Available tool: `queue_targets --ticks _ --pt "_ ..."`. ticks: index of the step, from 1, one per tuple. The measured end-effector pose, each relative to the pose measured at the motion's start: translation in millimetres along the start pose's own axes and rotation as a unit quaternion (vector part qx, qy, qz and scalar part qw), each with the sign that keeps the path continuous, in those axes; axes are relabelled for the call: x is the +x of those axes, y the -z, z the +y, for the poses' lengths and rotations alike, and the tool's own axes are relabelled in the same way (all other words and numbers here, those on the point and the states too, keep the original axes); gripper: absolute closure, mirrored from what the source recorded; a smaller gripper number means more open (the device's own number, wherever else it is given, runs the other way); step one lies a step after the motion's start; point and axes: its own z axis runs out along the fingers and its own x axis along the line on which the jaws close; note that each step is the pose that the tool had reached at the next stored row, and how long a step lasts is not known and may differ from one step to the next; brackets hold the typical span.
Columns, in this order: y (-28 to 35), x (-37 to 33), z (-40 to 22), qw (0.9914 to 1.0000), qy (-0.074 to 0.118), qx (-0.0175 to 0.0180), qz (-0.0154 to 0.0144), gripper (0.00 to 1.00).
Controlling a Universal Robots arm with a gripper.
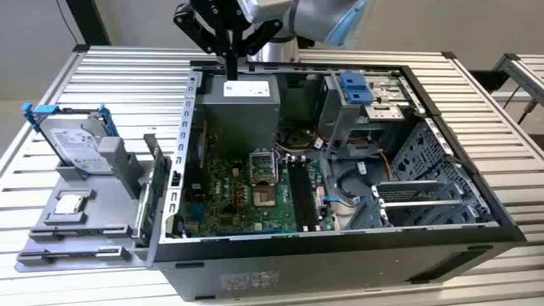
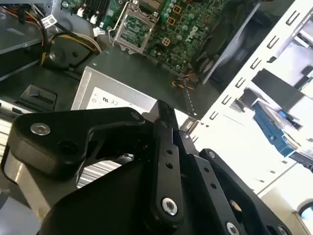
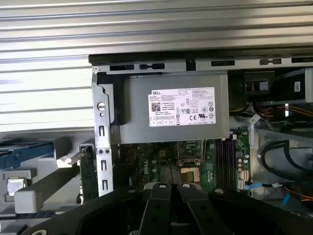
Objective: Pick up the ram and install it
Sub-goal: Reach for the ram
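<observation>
My gripper (image 1: pixel 231 74) hangs over the back left of the open computer case (image 1: pixel 463 239), just above the grey power supply (image 1: pixel 242 95). Its black fingers (image 3: pixel 161 205) stand pressed together, shut, with nothing showing between them in both wrist views. The fingertips (image 2: pixel 165 113) point at the power supply's labelled face (image 2: pixel 105 100). The ram is in view. Past the power supply lies the green motherboard (image 1: pixel 246 204), with long dark memory slots (image 1: pixel 302 191) beside the processor socket (image 1: pixel 264 171). These slots (image 3: pixel 222 156) also appear in the first wrist view.
On the exterior view's left, a grey fixture (image 1: pixel 85 236) holds a hard drive (image 1: pixel 76 146) in a blue frame, a small square chip (image 1: pixel 68 204) and an upright green card (image 1: pixel 153 185). Blue latches (image 1: pixel 355 88), cables (image 1: pixel 353 185) and metal bays crowd the case's right side.
</observation>
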Motion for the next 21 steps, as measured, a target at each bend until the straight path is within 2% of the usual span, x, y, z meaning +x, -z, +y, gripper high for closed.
queue_targets --ticks 21 --pt "5.8 -0.1 0.3 1.0 0.0 0.0 0.0 1.0"
